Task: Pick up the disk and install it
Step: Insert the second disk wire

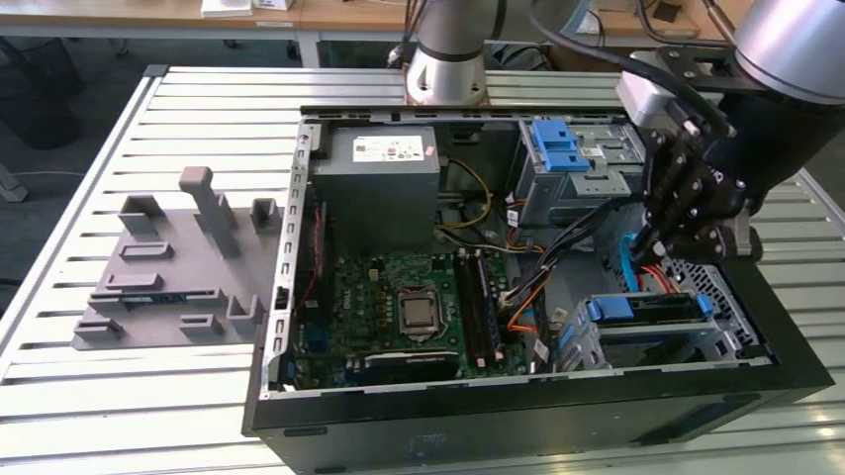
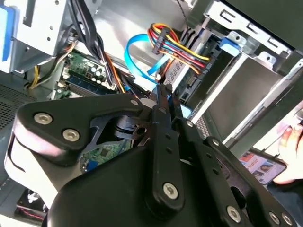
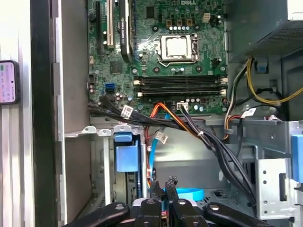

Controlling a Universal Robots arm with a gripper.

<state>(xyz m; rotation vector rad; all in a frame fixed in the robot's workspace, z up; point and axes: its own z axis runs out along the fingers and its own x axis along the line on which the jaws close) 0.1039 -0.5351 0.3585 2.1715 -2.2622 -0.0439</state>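
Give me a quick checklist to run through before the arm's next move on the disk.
1. Gripper free: ok, jaws shut with nothing between them.
2. Disk located: ok, it sits in the drive cage, blue rail showing.
3. Disk fully seated: cannot tell.
4. Cables clear: not ok, the blue data cable runs close by the jaws.
5. People clear: not ok, a hand is beside the computer case.

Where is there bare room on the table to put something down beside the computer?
Free: slatted table in front of the grey fixture tray, and the strip behind it, left of the computer case in the exterior view. Crowded: inside the case, where cables and drive cages surround the gripper.
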